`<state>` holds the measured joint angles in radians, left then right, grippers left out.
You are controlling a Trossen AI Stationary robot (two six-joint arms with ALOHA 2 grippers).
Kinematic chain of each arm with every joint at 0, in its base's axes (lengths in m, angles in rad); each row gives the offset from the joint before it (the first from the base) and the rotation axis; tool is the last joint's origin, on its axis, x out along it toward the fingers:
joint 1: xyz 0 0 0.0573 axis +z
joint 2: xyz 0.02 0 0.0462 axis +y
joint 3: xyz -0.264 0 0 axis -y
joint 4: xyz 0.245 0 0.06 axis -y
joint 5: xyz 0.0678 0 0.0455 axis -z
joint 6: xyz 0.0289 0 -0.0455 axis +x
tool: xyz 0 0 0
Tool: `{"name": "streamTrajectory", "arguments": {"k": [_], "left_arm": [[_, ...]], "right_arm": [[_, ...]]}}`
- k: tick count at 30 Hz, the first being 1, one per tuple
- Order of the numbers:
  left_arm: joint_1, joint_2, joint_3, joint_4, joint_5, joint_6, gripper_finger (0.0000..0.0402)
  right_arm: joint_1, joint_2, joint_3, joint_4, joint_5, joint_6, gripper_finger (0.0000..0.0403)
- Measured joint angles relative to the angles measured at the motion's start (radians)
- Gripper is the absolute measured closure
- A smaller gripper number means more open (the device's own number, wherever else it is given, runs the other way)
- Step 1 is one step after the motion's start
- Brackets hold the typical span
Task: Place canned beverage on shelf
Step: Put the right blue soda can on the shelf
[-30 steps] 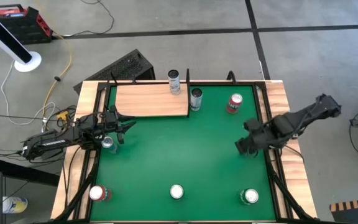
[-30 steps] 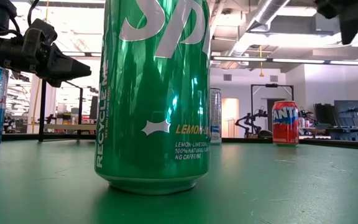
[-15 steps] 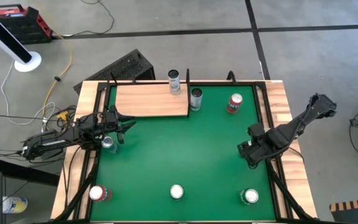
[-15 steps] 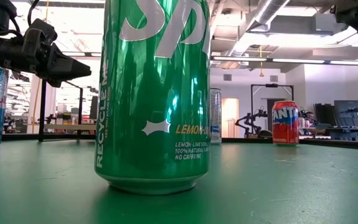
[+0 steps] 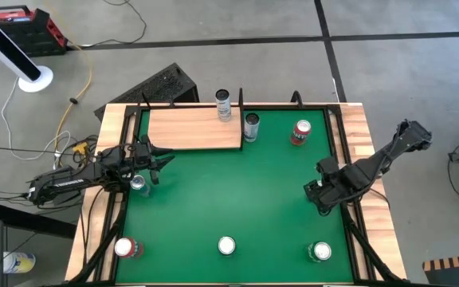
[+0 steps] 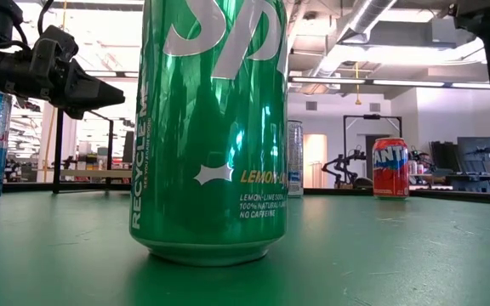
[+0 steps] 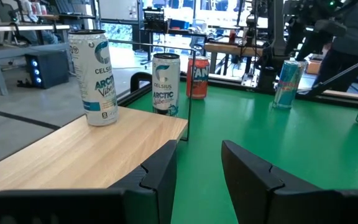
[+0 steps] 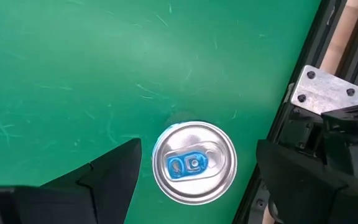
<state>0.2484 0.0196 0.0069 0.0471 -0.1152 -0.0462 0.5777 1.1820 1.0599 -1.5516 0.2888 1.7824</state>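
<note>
A silver can with a blue tab (image 8: 194,163) stands upright on the green table near its right edge. My right gripper (image 8: 197,177) hangs above it, pointing steeply down and open, one finger on either side of the can and clear of it. In the high view my right gripper (image 5: 323,195) hides that can. The pale wooden shelf (image 5: 194,127) stands at the far left, with a white can (image 5: 224,104) upright on its far right corner. My left gripper (image 7: 194,180) waits level before the shelf's near edge, open, with nothing between its fingers.
More cans stand upright on the table: a white one (image 5: 251,125) beside the shelf, a red one (image 5: 300,132) at the far right, a blue one (image 5: 139,185) under the left arm, and three along the near edge, the green one (image 6: 211,127) in the middle. A black rail (image 8: 303,68) runs along the right edge.
My right gripper has sunk a little and shifted slightly toward the table's near edge while tipping more steeply downward, then held still. Its fingers stay apart as before.
</note>
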Motion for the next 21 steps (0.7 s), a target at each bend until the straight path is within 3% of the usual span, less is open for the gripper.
{"name": "streamTrajectory", "arguments": {"k": [21], "left_arm": [[0.000,0.000,0.000,0.000,0.000,0.000,0.0289]], "right_arm": [[0.018,-0.018,-0.132,0.127,-0.027,0.040,0.0062]]}}
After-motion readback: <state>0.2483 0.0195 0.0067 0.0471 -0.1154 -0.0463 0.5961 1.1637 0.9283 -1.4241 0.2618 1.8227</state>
